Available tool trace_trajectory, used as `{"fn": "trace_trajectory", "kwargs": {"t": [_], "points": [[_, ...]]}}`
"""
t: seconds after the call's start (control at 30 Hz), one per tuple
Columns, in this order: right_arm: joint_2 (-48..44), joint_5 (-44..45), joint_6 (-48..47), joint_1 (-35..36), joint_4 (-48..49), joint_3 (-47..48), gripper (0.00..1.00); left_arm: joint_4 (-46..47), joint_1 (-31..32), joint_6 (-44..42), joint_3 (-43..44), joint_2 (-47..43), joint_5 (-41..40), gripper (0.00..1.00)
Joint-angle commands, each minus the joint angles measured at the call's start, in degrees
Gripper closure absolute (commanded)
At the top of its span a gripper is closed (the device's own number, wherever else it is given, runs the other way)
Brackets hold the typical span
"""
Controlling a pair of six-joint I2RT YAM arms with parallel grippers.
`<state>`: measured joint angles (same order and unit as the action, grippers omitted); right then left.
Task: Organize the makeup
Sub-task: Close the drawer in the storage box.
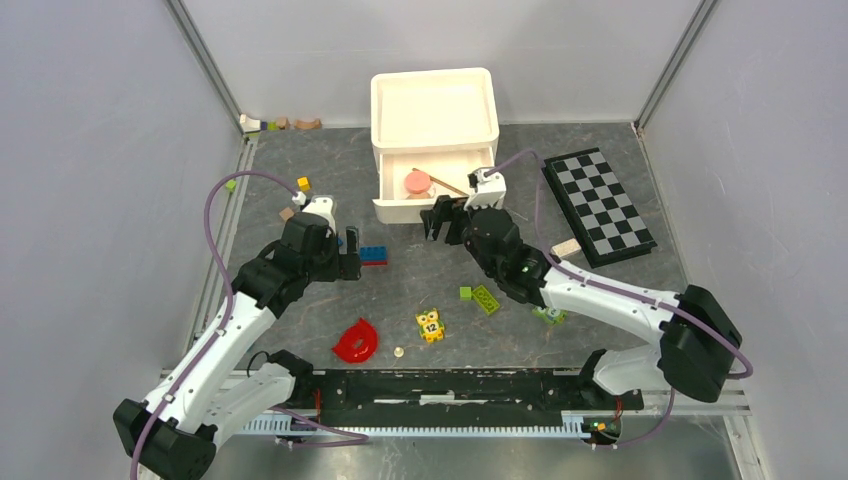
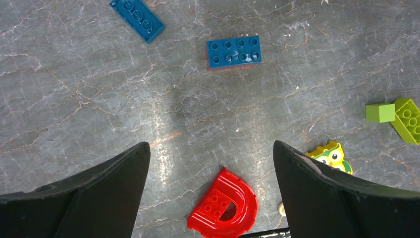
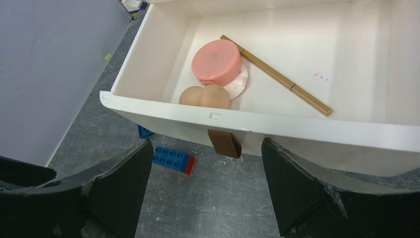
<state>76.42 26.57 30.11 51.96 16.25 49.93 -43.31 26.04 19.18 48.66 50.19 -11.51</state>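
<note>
Makeup lay inside the open drawer of the white cabinet, at twelve o'clock on the table in the overhead view. The right gripper hung just at six o'clock of the drawer front with its fingers apart. The left gripper sat well off at nine o'clock beside a blue brick, also spread. No cosmetics showed on the table among the toys, so the sorting looked done, with closing the drawer the likely remaining step.

From the left wrist, both fingers stood wide apart and held nothing. A red half-ring lay between them toward six o'clock, an owl block touched the view's right finger edge, and green bricks lay at three o'clock. No makeup appeared here.

From the right wrist, the fingers were spread and empty, just short of the drawer front. A brown pull tab hung between them at twelve o'clock. Beyond the front wall lay the pink compact, a beige rounded piece touching it at six o'clock, and a brown pencil slanting off toward three o'clock. The next move probably called for a square push on the front panel near the tab, kept level so the drawer would not jam.
</note>
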Motion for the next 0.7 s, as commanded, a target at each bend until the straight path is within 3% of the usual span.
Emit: {"fn": "trace_trajectory", "kwargs": {"t": [0.0, 0.3, 0.67], "points": [[3.1, 1.8, -2.5, 0.2, 2.6, 4.7, 0.13, 2.1, -0.2, 0.3, -0.1, -0.6, -0.7, 0.00], [7.5, -0.2, -13.5, -1.0, 9.8, 9.5, 0.14, 2.2, -0.1, 0.2, -0.1, -0.4, -0.4, 0.00], [11.6, -9.5, -15.4, -4.6, 11.2, 12.6, 0.17, 2.2, -0.2, 0.2, -0.1, -0.4, -0.4, 0.00]]}}
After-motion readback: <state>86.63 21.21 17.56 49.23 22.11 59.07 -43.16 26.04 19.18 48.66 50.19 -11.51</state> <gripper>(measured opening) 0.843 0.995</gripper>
